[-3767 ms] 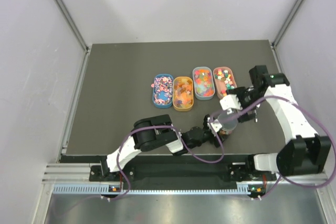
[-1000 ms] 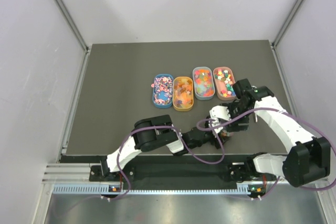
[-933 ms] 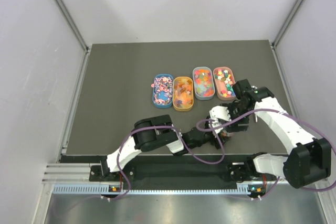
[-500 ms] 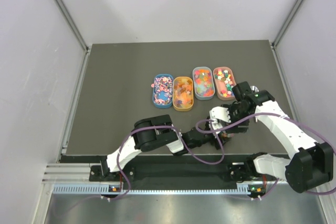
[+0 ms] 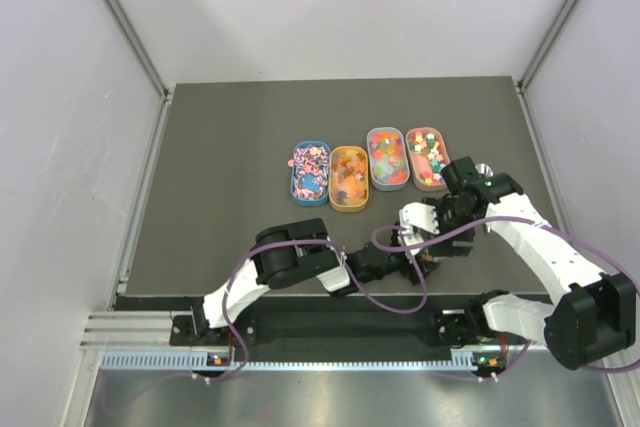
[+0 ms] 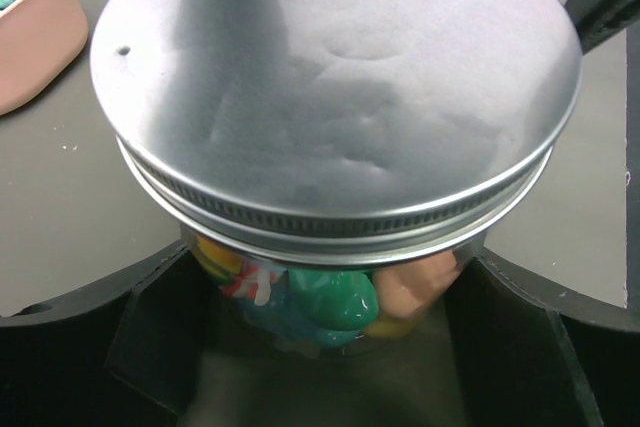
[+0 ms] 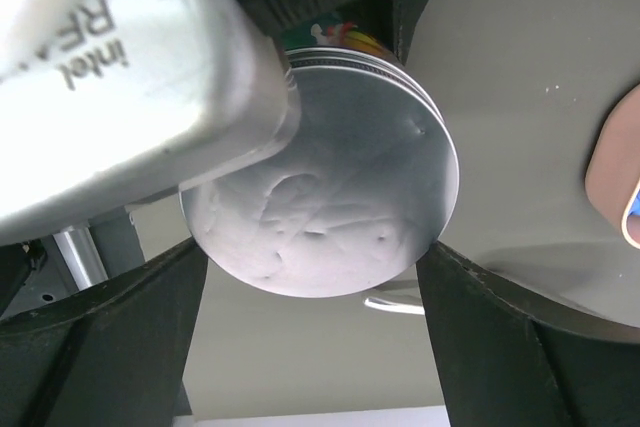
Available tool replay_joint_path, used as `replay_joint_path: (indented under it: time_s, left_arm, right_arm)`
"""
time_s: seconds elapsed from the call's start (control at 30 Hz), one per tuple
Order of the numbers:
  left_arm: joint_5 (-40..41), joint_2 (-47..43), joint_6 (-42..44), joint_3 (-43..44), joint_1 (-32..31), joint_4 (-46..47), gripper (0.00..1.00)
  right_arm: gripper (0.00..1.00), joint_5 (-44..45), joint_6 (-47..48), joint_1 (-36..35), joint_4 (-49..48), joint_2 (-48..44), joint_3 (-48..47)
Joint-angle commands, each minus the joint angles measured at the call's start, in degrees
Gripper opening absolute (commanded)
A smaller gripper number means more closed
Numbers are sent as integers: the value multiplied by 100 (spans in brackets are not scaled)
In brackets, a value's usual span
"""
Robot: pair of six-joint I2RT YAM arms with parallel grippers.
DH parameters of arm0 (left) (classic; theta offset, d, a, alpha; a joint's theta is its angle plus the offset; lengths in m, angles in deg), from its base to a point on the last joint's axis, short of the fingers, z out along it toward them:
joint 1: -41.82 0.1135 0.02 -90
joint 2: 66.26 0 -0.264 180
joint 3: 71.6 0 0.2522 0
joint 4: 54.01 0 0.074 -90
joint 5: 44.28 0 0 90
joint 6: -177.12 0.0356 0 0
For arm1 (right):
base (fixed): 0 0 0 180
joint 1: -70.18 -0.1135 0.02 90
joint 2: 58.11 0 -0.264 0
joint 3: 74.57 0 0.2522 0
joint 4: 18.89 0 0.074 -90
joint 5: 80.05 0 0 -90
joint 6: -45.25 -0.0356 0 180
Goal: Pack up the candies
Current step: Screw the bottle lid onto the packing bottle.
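The candies fill four oval trays: blue (image 5: 311,172), orange (image 5: 349,179), grey-blue (image 5: 387,158) and pink (image 5: 428,157). More candies (image 6: 330,297) show through the clear jar (image 6: 400,292), which stands on the mat under a silver lid (image 6: 340,77). My left gripper (image 6: 335,347) is shut on the jar's body, a finger (image 6: 150,337) on each side; in the top view it (image 5: 410,265) sits low at the near edge. My right gripper (image 7: 312,257) is shut on the lid (image 7: 330,197) from above, over the jar in the top view (image 5: 432,232).
A silver metal thing, perhaps the scoop (image 5: 482,169), lies right of the pink tray. The pink tray's rim (image 6: 40,37) is beyond the jar. The left arm's purple cable (image 5: 390,242) loops by the jar. Grey walls enclose the dark mat (image 5: 230,147).
My right gripper has come down and left to the lid on the jar, and its wrist has kept turning a little over the last second. The left gripper and jar have stayed put.
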Motion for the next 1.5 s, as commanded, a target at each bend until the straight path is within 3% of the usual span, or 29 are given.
replay_joint_path:
  time_s: [0.0, 0.5, 1.0, 1.17, 1.37, 1.47]
  left_arm:
    - [137, 1168, -910, -634, 175, -4696, 0]
    - [164, 1239, -945, -581, 175, -4731, 0]
    - [164, 1221, -901, -581, 166, -4722, 0]
    - [146, 1239, -901, -590, 175, -4713, 0]
    - [216, 1213, -848, -599, 175, -4670, 0]
    - [225, 1212, -830, -608, 140, -4652, 0]
  right_arm:
    - [84, -271, -255, -174, 1903, -52, 279]
    - [82, 423, -475, -165, 1930, -359, 315]
    - [81, 862, -80, -148, 1886, -342, 235]
    - [97, 688, 955, 520, 1676, -544, -326]
    - [100, 670, 1651, 1056, 1113, -105, -458]
    - [100, 108, 1967, 1355, 1313, 360, -1002]
